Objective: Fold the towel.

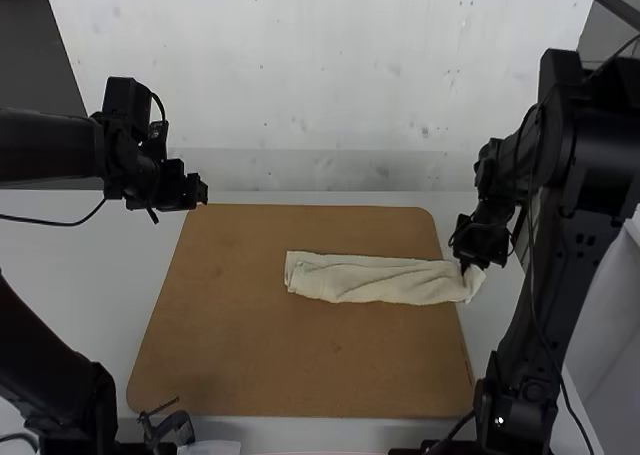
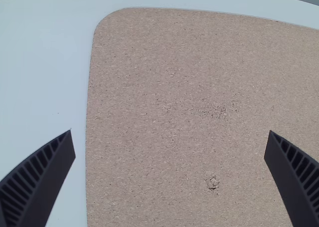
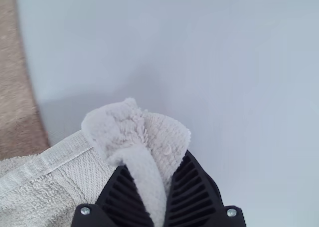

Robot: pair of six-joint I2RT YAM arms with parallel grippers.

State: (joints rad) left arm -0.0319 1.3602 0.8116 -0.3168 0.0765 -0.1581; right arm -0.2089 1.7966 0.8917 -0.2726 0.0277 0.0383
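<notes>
Pinching the towel (image 1: 380,279) by a bunched end just off the board (image 1: 300,355), right claw (image 3: 155,162) is closed, left claw (image 2: 170,133) gapes empty, and it's likely light, floppy cloth, best gripped at corners!

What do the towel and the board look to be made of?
Towel: seems soft cotton terry, matt off-white, going by its looped pile and the flat woven band near its edge. Board: pressed fibre or cork, matt brown; its fine speckled grain leaves open which.
</notes>
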